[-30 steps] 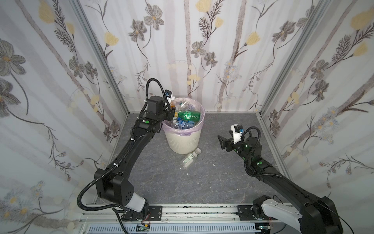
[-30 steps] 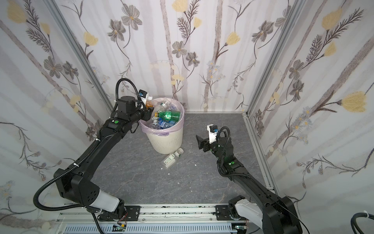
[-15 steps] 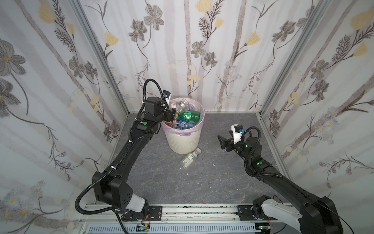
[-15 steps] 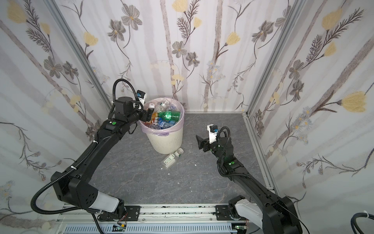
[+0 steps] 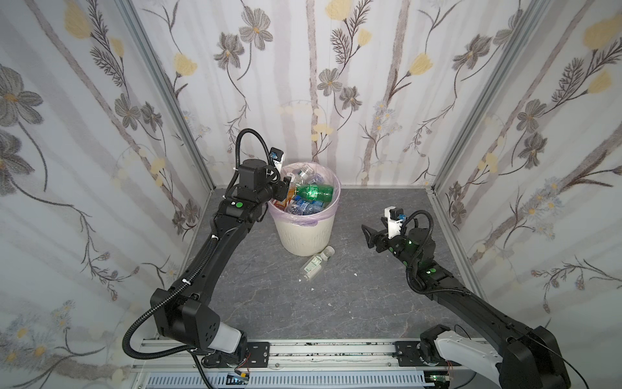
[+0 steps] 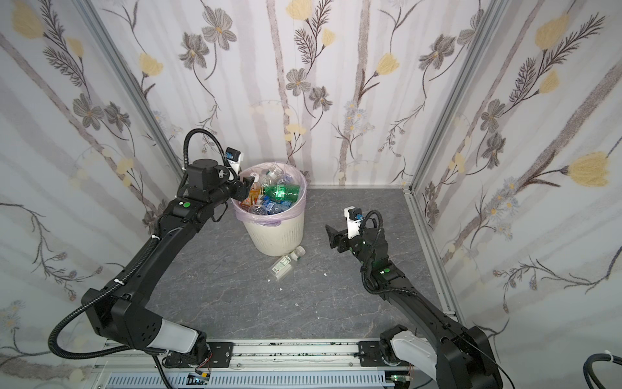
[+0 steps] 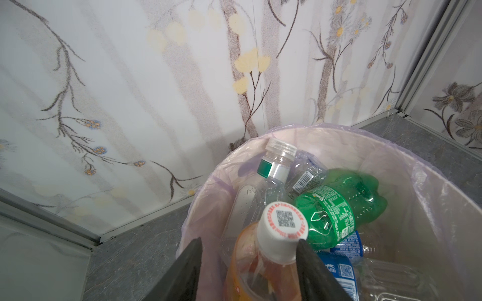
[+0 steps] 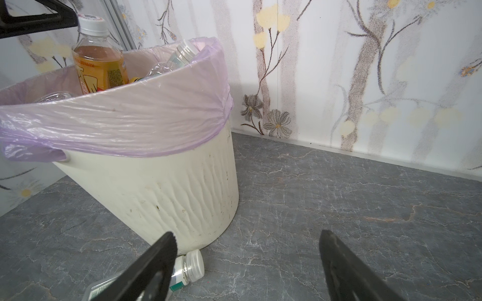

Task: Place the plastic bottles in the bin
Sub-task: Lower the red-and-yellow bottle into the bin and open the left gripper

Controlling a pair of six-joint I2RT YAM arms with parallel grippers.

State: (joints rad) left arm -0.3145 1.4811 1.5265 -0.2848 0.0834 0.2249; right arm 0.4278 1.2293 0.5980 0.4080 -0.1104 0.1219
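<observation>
Fingers (image 7: 313, 268) of the left gripper (image 7: 247, 239), clear only in its wrist view, stand partly spread around the amber bottle (image 7: 247, 276) cap, one touching; right gripper (image 8: 246, 234) spread wide, empty.

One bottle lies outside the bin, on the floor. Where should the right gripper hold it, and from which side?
Grip the clear bottle across its labelled middle, probably from above. It lies on its side, cap toward the bin, so both long sides are free.
</observation>
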